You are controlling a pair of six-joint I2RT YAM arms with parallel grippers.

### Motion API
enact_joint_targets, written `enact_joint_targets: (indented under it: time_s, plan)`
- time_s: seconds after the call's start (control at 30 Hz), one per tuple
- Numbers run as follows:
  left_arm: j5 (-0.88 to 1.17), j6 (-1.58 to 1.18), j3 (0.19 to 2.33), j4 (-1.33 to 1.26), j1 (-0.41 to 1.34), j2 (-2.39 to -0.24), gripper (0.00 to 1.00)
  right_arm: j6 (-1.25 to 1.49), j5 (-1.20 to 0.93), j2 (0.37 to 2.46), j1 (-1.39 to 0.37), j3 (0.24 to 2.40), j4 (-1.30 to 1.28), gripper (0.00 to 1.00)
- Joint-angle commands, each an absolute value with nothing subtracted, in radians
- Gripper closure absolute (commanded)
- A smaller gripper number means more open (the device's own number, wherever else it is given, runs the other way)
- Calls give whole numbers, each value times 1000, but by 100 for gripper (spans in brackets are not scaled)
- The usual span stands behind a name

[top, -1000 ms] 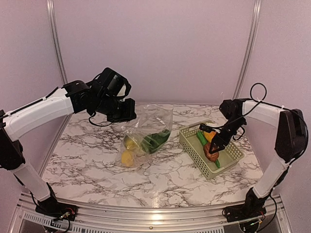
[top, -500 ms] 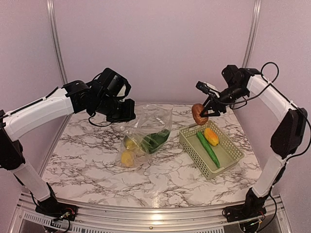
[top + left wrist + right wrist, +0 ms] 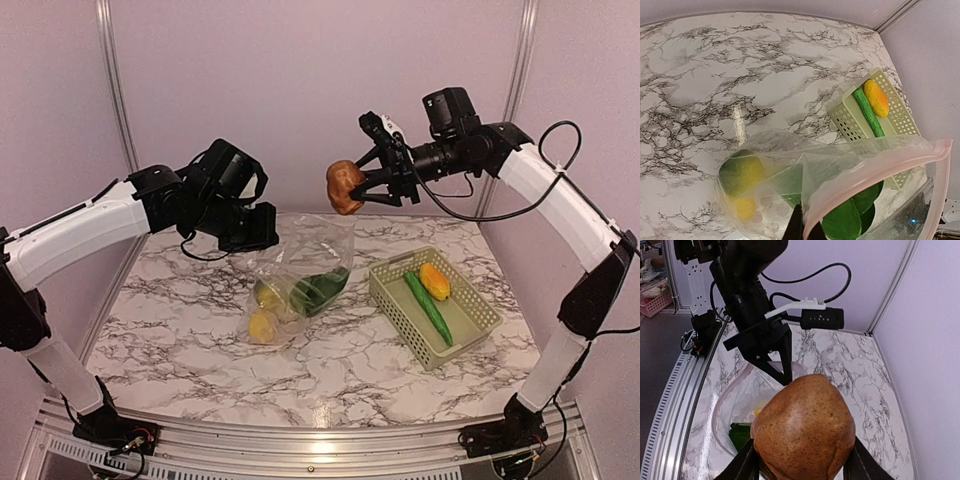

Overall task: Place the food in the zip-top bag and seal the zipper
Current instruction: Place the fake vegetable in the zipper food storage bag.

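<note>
The zip-top bag [image 3: 310, 250] hangs open, its bottom resting on the table. My left gripper [image 3: 262, 232] is shut on its top edge, and the pinkish zipper strip [image 3: 875, 167] curves away from that gripper [image 3: 802, 231]. Inside the bag lie two yellow round fruits [image 3: 265, 325] [image 3: 742, 172] and a green leafy vegetable [image 3: 322, 290] [image 3: 850, 220]. My right gripper [image 3: 352, 190] [image 3: 802, 460] is shut on the brown potato-like lump [image 3: 345, 187] [image 3: 805, 432], high in the air above the bag's mouth [image 3: 735, 405].
A pale green lattice basket [image 3: 392, 298] [image 3: 847, 120] stands right of the bag. It holds a long green vegetable [image 3: 428, 308] [image 3: 868, 112] and an orange-yellow oblong piece [image 3: 434, 281] [image 3: 876, 97]. Pale walls close the table at the back and sides.
My right gripper has lifted the brown lump out of the basket and carried it up and to the left, to above the bag. The left arm and bag have stayed still.
</note>
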State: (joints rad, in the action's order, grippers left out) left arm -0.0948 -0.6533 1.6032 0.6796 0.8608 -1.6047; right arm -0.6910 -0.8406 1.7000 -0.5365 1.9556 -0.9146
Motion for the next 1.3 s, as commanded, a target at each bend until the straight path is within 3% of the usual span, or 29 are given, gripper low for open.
enact_joint_targets:
  time_s: [0.0, 0.5, 1.03, 1.2, 1.27]
  plan:
    - [-91, -673, 1614, 720, 871, -1566, 100, -615, -881, 1706, -637, 2000, -771, 70]
    - [-57, -711, 1720, 764, 901, -1539, 100, -644, -820, 1704, -741, 1844, -684, 72]
    - [-77, -715, 1694, 773, 915, -1515, 100, -622, -737, 1726, -811, 1756, -617, 69]
    - [-87, -719, 1676, 774, 915, -1501, 100, -597, -699, 1739, -816, 1732, -594, 58]
    - [-90, -720, 1671, 773, 915, -1498, 100, -590, -696, 1749, -816, 1733, -595, 48]
